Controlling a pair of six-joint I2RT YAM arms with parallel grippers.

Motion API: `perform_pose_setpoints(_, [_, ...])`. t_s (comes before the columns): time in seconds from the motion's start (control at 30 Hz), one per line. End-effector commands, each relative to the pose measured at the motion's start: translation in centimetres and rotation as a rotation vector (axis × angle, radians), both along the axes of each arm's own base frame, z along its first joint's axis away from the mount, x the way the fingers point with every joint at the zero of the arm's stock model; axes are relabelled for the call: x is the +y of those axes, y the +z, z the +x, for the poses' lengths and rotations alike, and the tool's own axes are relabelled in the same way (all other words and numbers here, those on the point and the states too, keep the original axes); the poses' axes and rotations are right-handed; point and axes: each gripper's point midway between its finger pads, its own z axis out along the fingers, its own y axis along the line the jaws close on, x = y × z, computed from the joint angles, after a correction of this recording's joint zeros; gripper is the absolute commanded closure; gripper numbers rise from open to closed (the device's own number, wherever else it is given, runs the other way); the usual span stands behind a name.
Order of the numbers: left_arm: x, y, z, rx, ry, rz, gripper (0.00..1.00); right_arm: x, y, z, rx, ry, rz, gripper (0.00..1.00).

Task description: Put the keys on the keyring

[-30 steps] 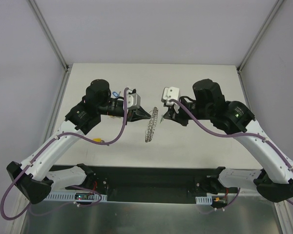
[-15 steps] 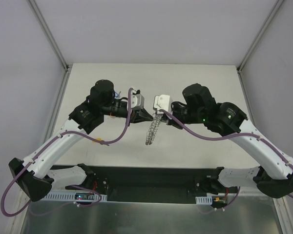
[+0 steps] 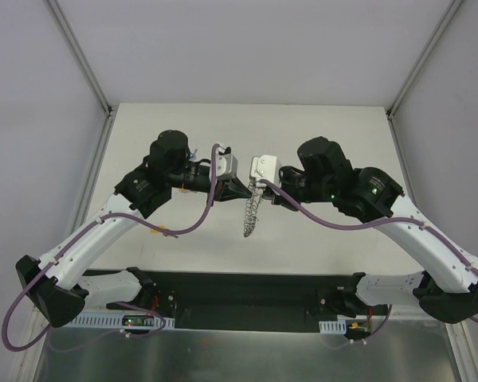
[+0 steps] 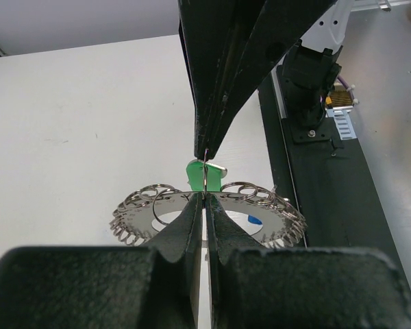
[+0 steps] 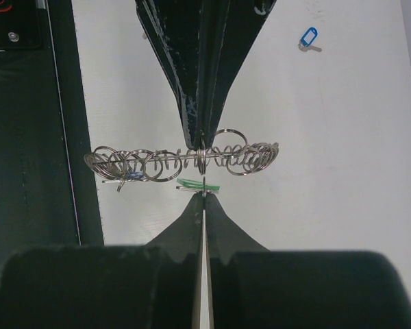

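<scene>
The keyring point(image 4: 157, 205), a flat grey metal ring with a coiled rim, hangs above the table. My left gripper point(image 4: 204, 197) is shut on its edge. In the right wrist view the keyring point(image 5: 157, 161) is seen edge-on under the left fingers point(image 5: 198, 103). My right gripper point(image 5: 203, 195) is shut on the small loop of a green key point(image 5: 192, 184), held right against the ring's rim. From above, both grippers meet tip to tip, left gripper point(image 3: 245, 191) and right gripper point(image 3: 264, 193), with the keyring point(image 3: 252, 215) dangling below. A blue key point(image 4: 255, 219) shows through the ring.
Another blue key point(image 5: 307, 37) lies on the white table point(image 3: 327, 135) behind the left arm. A small yellow-orange key point(image 3: 164, 231) lies near the left arm's purple cable. The black base rail point(image 3: 247, 290) runs along the near edge.
My right gripper has swung left with the green key until it meets the keyring. The left gripper has moved slightly right, and the ring has shifted with it.
</scene>
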Motion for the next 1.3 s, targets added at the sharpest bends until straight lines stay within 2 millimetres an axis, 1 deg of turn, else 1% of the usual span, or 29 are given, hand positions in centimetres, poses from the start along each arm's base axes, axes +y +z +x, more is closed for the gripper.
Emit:
perform_pose_setpoints(0.0, [-0.68, 3.23, -0.30, -0.093, -0.040, -0.078, 1.00, 0.10, 2.16, -0.28, -0.034, 0.012, 0.053, 0.99])
perform_pose_setpoints(0.1, [-0.73, 3.31, -0.34, -0.094, -0.043, -0.079, 1.00, 0.03, 2.33, -0.10, -0.041, 0.000, 0.060, 0.99])
perform_pose_setpoints(0.2, [-0.77, 3.21, -0.22, -0.094, -0.040, -0.077, 1.00, 0.04, 2.47, -0.40, -0.039, 0.011, 0.066, 0.99])
perform_pose_setpoints(0.4, [-0.80, 3.22, -0.33, -0.092, -0.044, -0.078, 1.00, -0.19, 2.73, -0.34, -0.046, 0.003, 0.074, 0.99])
perform_pose_setpoints(0.67, [-0.87, 3.12, -0.49, -0.086, -0.052, -0.077, 1.00, 0.03, 2.90, -0.58, -0.046, 0.019, 0.083, 0.99])
perform_pose_setpoints(1.13, [-1.07, 3.21, -0.97, -0.080, -0.080, -0.081, 1.00, 0.11, 2.71, -0.65, -0.038, 0.025, 0.076, 0.99])
perform_pose_setpoints(1.27, [-0.95, 3.09, -0.61, -0.092, -0.054, -0.076, 1.00, -0.30, 2.70, -0.76, -0.038, 0.016, 0.073, 0.99])
